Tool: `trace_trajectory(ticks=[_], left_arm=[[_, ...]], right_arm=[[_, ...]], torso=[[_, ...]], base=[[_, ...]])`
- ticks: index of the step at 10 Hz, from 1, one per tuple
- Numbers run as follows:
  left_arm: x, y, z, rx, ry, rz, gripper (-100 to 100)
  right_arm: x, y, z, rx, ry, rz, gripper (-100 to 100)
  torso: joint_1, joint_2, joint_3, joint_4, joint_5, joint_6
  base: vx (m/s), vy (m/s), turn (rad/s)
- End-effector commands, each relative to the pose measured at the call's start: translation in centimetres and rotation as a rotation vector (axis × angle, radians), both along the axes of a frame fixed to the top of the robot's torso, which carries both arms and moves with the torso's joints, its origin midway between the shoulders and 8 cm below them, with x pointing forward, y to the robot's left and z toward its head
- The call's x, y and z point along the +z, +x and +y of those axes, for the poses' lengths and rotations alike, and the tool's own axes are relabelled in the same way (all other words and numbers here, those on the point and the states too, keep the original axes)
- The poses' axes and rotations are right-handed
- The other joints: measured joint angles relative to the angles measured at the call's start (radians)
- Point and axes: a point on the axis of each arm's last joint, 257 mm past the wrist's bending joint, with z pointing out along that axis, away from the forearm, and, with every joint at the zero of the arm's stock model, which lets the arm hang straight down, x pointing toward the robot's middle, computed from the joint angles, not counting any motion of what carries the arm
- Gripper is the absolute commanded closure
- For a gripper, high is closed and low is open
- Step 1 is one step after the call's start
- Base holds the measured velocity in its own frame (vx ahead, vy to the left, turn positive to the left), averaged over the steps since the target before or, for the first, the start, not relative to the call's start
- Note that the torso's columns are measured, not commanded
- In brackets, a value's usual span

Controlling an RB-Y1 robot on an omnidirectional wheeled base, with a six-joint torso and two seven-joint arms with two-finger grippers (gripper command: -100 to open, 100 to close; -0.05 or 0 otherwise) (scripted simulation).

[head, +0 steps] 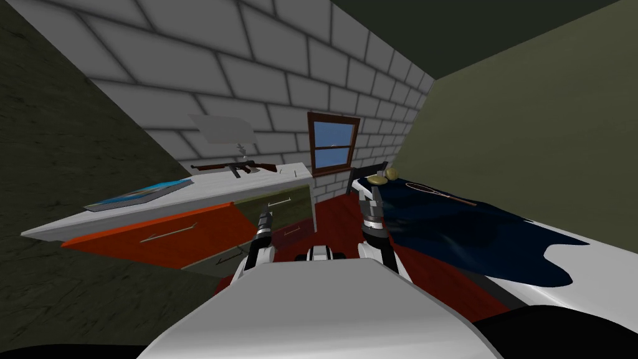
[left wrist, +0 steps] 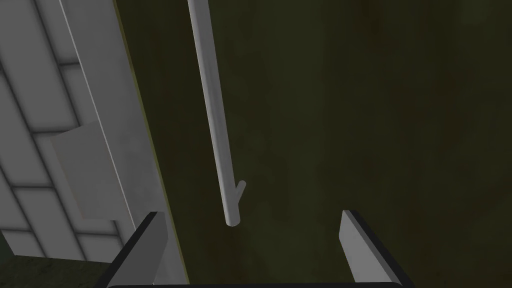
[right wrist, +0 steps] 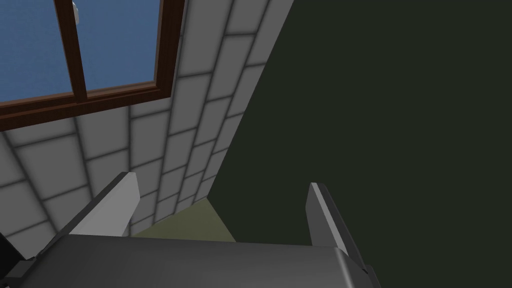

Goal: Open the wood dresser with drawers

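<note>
At far left stands the dresser (head: 187,240), under a white top and set against a grey brick wall. Its near upper drawer front is orange-red and the further upper one dull olive, each crossed by a thin grey bar. On the top lie a blue-covered book (head: 140,193) near our end and a rifle (head: 235,167) further along, with a white lamp shade (head: 221,129) behind the rifle.

Next comes our left gripper (head: 266,216), held out at an olive drawer front (head: 283,209). Its wrist view puts that drawer front (left wrist: 325,125) close ahead of the left gripper (left wrist: 250,214). The two fingers (left wrist: 357,240) are spread wide and grip nothing. The grey bar handle (left wrist: 215,115) runs away from the hand, and its near end sits between the fingers' lines, just beyond the tips. We cannot tell whether anything touches it.

A brown-framed window (head: 333,144) sits in the brick wall past the dresser's far end.

Our right gripper (head: 366,190) is raised over the red floor, between dresser and bed. In its wrist view the right gripper (right wrist: 221,180) also has its fingers wide apart, with nothing between them.

At right lies a white bed (head: 592,262) under a dark blue blanket (head: 461,230). Yellowish pillows (head: 383,176) sit at its head, and a racket (head: 436,190) lies on the blanket.
</note>
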Motion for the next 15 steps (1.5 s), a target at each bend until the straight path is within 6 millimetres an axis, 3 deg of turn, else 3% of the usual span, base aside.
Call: trace_trajectory(ticks=[1, 2, 3, 5, 15], left_arm=[[1.1, 0.1, 0.3, 0.005, 0.003, 0.0, -100], [0.9, 0.1, 0.2, 0.004, 0.003, -0.002, -100], [0.1, 0.0, 0.0, 0.001, 0.0, 0.0, 100], [1.3, 0.1, 0.0, -0.002, 0.005, -0.012, 100], [1.5, -0.6, -0.3, -0.008, 0.005, -0.002, 100]], right_arm=[[0.0, 0.0, 0.0, 0.0, 0.0, 0.0, 0], [0.0, 0.0, 0.0, 0.0, 0.0, 0.0, 0], [0.0, 0.0, 0.0, 0.0, 0.0, 0.0, 0], [0.0, 0.0, 0.0, 0.0, 0.0, 0.0, 0], [0.0, 0.0, 0.0, 0.0, 0.0, 0.0, 0]], torso=[[0.0, -0.003, -0.002, -0.001, 0.0, 0.0], [-0.001, -0.006, -0.003, -0.002, 0.0, 0.0], [-0.003, -0.002, -0.002, -0.001, -0.001, 0.0], [0.0, -0.002, 0.0, -0.005, 0.004, 0.0], [-0.003, -0.004, -0.002, -0.003, 0.001, 0.002]], base=[[0.098, 0.024, -0.03], [0.047, 0.011, -0.006], [-0.047, -0.004, 0.039], [-0.063, -0.016, 0.006], [-0.146, -0.063, 0.009]])
